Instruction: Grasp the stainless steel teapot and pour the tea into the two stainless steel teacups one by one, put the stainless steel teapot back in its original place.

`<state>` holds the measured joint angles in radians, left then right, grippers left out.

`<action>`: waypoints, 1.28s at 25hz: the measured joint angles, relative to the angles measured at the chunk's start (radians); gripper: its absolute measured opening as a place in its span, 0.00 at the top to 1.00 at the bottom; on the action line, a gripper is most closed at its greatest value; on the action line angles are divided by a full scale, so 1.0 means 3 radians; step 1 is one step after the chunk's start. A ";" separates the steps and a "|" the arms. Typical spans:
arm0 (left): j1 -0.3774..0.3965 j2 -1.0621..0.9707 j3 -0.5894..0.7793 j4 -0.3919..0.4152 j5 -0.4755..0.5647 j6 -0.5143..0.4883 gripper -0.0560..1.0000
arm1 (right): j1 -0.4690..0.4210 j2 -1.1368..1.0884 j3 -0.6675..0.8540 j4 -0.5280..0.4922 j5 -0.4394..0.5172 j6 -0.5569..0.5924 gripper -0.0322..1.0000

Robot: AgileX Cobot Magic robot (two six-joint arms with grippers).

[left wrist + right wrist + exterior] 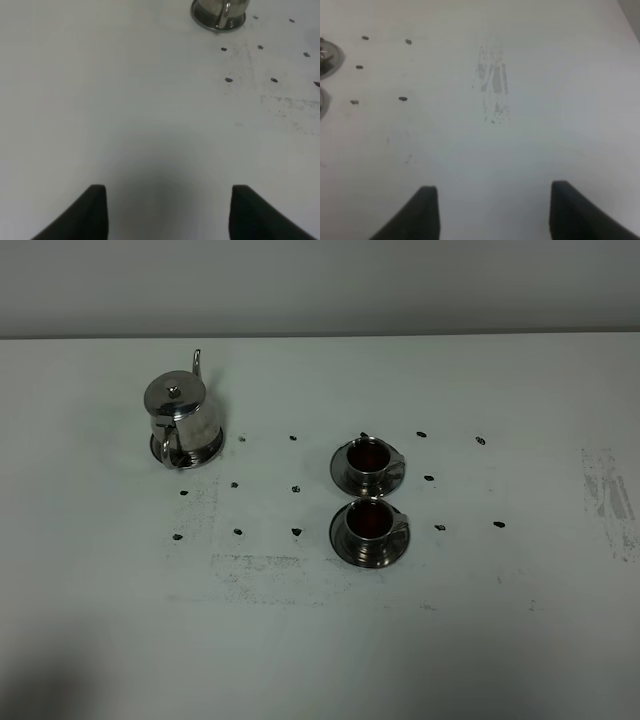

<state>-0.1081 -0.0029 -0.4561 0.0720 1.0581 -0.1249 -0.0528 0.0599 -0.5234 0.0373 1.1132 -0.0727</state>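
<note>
The stainless steel teapot (180,420) stands upright at the back left of the white table, lid on, thin spout pointing away. Its base and handle show at the edge of the left wrist view (220,11). Two stainless steel teacups stand on saucers in the middle: the far one (368,462) and the near one (369,528). Both hold reddish-brown tea (369,521). The saucer rims show at the edge of the right wrist view (329,59). My left gripper (167,212) is open and empty, well short of the teapot. My right gripper (490,212) is open and empty, beside the cups. Neither gripper shows in the exterior view.
Small dark marks (296,531) dot the white table (320,640) around the teapot and cups. A grey scuff patch (608,495) lies at the right, also in the right wrist view (492,85). A fainter scuff (265,570) lies in front of the teapot.
</note>
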 joint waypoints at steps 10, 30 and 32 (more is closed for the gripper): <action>0.0000 0.0000 0.0000 0.0000 0.0000 0.0000 0.46 | 0.0166 0.0000 0.0000 0.0001 0.0000 0.0000 0.51; 0.0000 0.0000 0.0000 0.0000 0.0003 0.0000 0.46 | 0.0270 0.0000 0.0000 0.0003 0.0000 0.0000 0.51; 0.0000 0.0000 0.0000 0.0000 0.0003 0.0000 0.46 | 0.0270 0.0000 0.0000 0.0003 0.0000 0.0000 0.51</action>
